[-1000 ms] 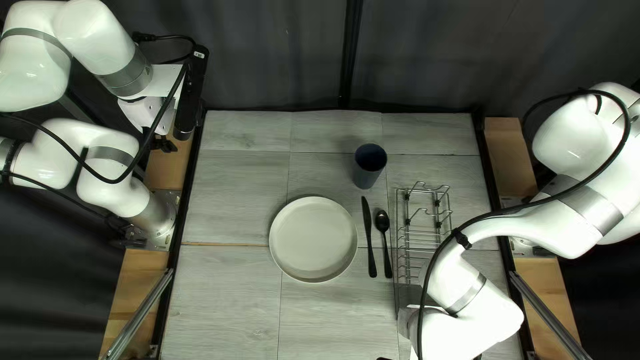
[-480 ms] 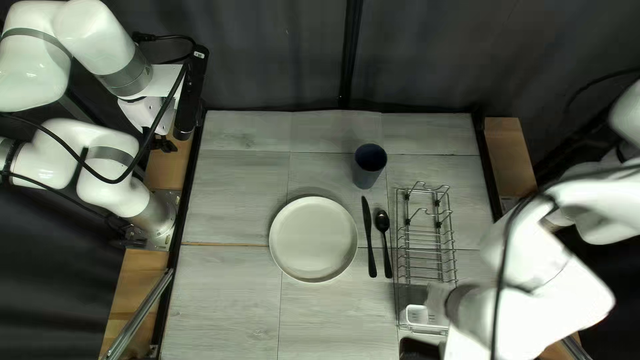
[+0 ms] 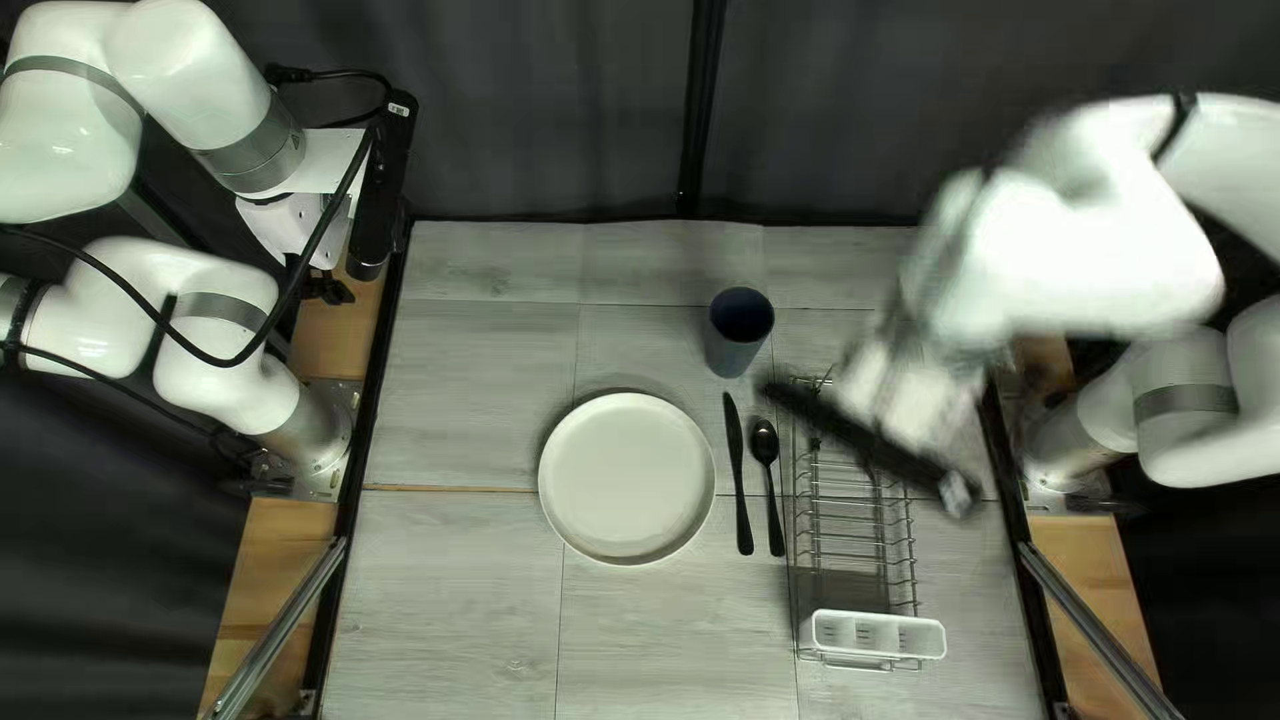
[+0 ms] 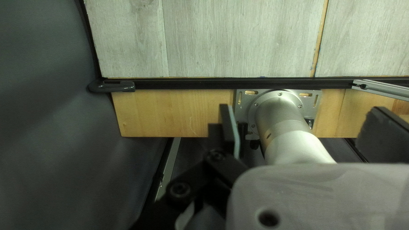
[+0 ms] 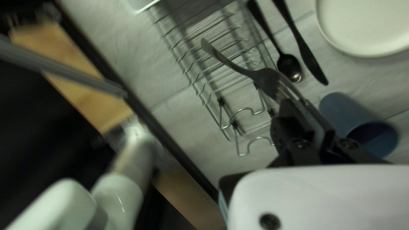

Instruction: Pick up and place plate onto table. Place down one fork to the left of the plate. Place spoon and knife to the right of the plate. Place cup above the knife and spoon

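In the top left view my right gripper (image 3: 867, 440) is a blurred dark shape over the rack's far part. The right wrist view has my right gripper (image 5: 304, 113) shut on the tined end of a metal fork (image 5: 264, 81), its handle sticking out over the rack. The pale plate (image 3: 627, 478) lies mid-table. Right of it are a black knife (image 3: 738, 474) and black spoon (image 3: 770, 483), side by side. A dark blue cup (image 3: 739, 330) stands beyond them. My left gripper (image 3: 327, 286) is beyond the table's left edge; in its wrist view my left gripper (image 4: 304, 130) stands open, empty.
A wire dish rack (image 3: 854, 527) stands right of the spoon, with a white holder (image 3: 874, 635) at its near end. My right arm reaches over the table's right edge. A dark curtain (image 3: 560, 107) hangs behind the table.
My right arm has swung from the near right, over the rack's holder, to the rack's far end. The white holder is uncovered. The left arm and the tableware have not moved.
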### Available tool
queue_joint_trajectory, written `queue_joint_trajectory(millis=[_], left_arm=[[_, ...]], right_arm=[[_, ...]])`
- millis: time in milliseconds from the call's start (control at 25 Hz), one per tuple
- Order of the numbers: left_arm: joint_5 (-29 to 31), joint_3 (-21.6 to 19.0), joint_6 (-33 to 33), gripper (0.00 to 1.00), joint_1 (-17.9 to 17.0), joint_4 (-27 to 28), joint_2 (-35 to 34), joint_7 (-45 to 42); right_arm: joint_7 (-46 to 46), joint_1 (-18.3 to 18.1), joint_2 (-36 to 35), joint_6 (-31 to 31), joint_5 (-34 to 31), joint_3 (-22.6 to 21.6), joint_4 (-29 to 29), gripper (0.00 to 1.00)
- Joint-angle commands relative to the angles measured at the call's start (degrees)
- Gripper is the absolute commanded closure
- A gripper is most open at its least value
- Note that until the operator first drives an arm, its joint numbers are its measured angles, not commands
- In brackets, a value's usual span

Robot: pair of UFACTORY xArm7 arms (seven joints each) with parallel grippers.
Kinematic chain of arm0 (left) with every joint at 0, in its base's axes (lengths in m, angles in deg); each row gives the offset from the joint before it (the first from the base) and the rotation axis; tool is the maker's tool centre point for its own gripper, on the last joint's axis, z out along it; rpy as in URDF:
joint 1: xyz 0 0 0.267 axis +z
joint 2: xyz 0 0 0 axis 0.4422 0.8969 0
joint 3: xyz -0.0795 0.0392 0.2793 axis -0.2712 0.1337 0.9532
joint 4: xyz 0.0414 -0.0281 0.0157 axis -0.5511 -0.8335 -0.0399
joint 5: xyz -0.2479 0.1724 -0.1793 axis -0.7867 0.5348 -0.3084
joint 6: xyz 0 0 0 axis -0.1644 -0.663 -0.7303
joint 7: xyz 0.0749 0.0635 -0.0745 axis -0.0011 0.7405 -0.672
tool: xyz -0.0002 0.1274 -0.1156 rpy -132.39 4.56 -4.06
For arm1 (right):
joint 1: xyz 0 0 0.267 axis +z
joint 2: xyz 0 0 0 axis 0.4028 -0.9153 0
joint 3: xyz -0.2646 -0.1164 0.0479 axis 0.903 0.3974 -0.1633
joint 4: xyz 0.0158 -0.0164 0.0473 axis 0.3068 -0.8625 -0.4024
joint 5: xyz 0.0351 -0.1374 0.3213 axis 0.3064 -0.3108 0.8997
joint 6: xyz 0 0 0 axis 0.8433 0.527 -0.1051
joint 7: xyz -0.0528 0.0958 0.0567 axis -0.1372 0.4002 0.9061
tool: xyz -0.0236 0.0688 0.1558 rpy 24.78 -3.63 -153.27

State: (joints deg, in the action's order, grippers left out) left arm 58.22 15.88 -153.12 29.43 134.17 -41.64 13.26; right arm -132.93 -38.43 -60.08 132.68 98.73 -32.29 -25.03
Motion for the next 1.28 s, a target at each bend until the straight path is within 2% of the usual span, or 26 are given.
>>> queue_joint_trajectory(millis=[40,160,240,360,400,560,840,960,1160,1280], left_arm=[[0.00,0.00,0.00,0.00,0.00,0.00,0.00,0.00],[0.00,0.00,0.00,0.00,0.00,0.00,0.00,0.00],[0.00,0.00,0.00,0.00,0.00,0.00,0.00,0.00],[0.00,0.00,0.00,0.00,0.00,0.00,0.00,0.00],[0.00,0.00,0.00,0.00,0.00,0.00,0.00,0.00],[0.00,0.00,0.00,0.00,0.00,0.00,0.00,0.00],[0.00,0.00,0.00,0.00,0.00,0.00,0.00,0.00],[0.00,0.00,0.00,0.00,0.00,0.00,0.00,0.00],[0.00,0.00,0.00,0.00,0.00,0.00,0.00,0.00],[0.00,0.00,0.00,0.00,0.00,0.00,0.00,0.00]], right_arm=[[0.01,-0.07,0.06,-0.08,0.08,0.11,-0.09,1.00],[-4.51,-0.05,-0.26,-1.57,-0.39,1.20,-0.03,1.00],[-5.23,-1.79,-2.51,-3.73,1.98,3.92,1.27,1.00],[-1.11,-5.58,-3.69,-8.62,9.17,8.64,-1.20,1.00],[1.71,-6.91,-3.23,-11.08,12.16,10.03,-3.60,1.00],[13.72,-8.66,-1.44,-18.74,14.35,8.71,-9.54,1.00],[13.18,-8.62,-1.34,-18.91,13.62,8.51,-9.52,1.00],[12.67,-9.55,-4.57,-17.82,16.11,10.80,-7.50,1.00],[22.79,-12.75,-3.20,-21.67,19.71,12.54,-11.51,1.00],[29.98,-14.30,-0.98,-26.81,20.15,11.67,-15.11,1.00]])
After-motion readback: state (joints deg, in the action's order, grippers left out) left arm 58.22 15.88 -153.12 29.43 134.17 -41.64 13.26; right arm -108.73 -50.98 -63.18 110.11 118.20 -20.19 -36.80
